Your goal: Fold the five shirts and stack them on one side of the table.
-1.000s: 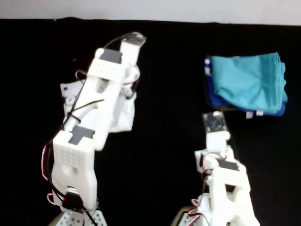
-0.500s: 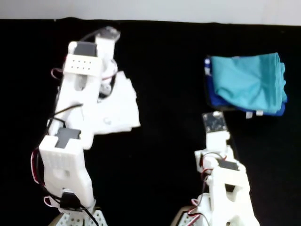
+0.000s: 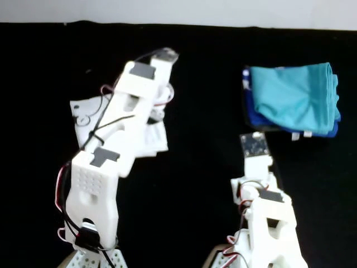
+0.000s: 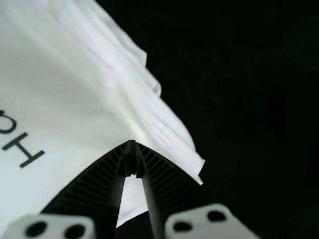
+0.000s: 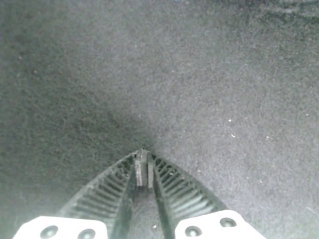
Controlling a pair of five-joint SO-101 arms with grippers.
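At the left of the high view, the left arm (image 3: 120, 134) had swung back rightward since half a second before, passing over the white shirt (image 3: 82, 114), whose fold looked unfinished. The left gripper (image 4: 132, 149) pinched the cloth, though the arm hid it from above. At lower right, the right gripper (image 5: 143, 169) sat pressed together over the bare table (image 5: 224, 74). At upper right, a teal shirt (image 3: 295, 97) lay folded on a blue shirt (image 3: 259, 118); the pile's count was unclear.
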